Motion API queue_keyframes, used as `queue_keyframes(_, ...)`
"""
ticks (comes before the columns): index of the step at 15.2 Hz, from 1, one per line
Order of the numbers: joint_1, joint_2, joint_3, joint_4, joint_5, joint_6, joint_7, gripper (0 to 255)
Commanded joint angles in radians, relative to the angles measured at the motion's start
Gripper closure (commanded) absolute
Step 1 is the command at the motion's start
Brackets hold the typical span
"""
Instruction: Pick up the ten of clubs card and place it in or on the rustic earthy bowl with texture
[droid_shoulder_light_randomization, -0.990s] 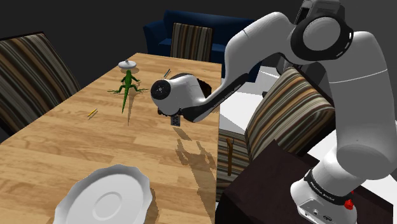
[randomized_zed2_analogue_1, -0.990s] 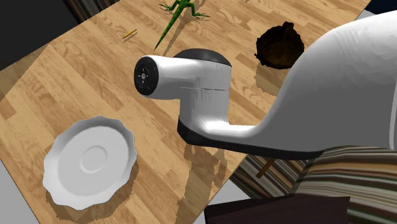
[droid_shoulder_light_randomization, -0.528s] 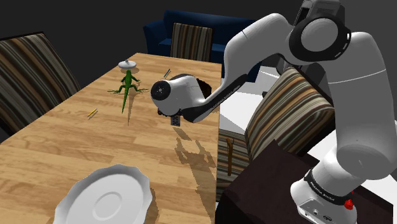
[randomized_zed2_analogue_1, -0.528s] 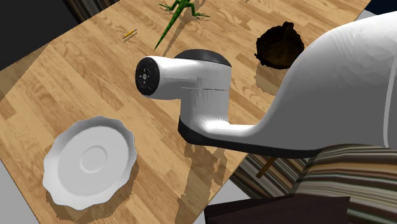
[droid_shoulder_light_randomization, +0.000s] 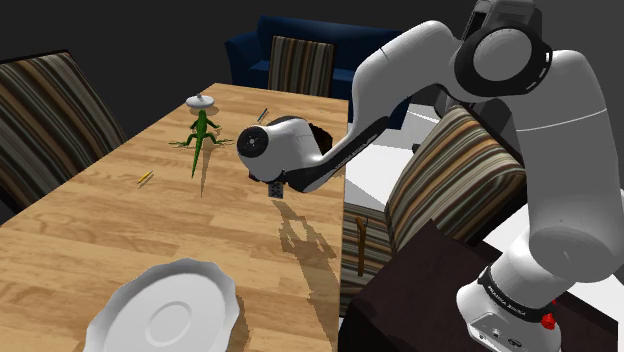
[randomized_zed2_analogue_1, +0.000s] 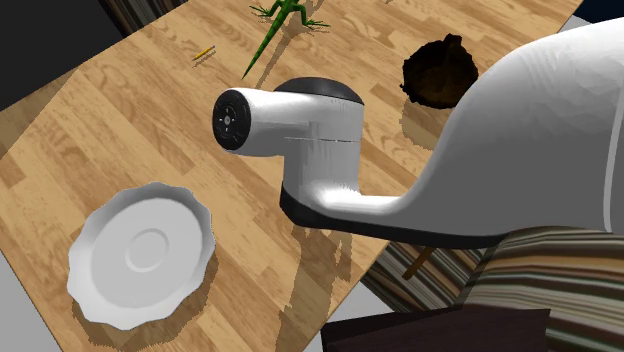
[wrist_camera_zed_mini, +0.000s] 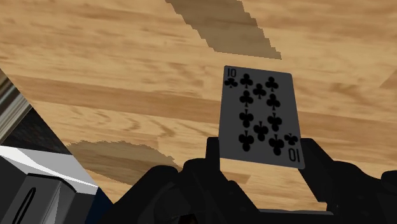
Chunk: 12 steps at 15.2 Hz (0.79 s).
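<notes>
Black fingers of the gripper (wrist_camera_zed_mini: 262, 159) pinch the ten of clubs card (wrist_camera_zed_mini: 259, 108) over the wooden table (wrist_camera_zed_mini: 95, 76). The dark brown bowl (randomized_zed2_analogue_1: 440, 72) sits at the second exterior view's upper right. The arm has hardly moved since a moment ago.

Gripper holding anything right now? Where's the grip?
Yes: the ten of clubs card, clasped between the fingers at its end nearest the gripper, one finger on each long edge.
</notes>
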Motion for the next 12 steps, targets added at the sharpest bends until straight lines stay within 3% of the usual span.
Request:
queue_keyframes(1, 0.0, 0.0, 0.0, -0.001, 0.0, 0.0, 0.0, 255)
queue_keyframes(12, -0.03, -0.082, 0.041, -0.012, 0.071, -0.029, -0.069, 255)
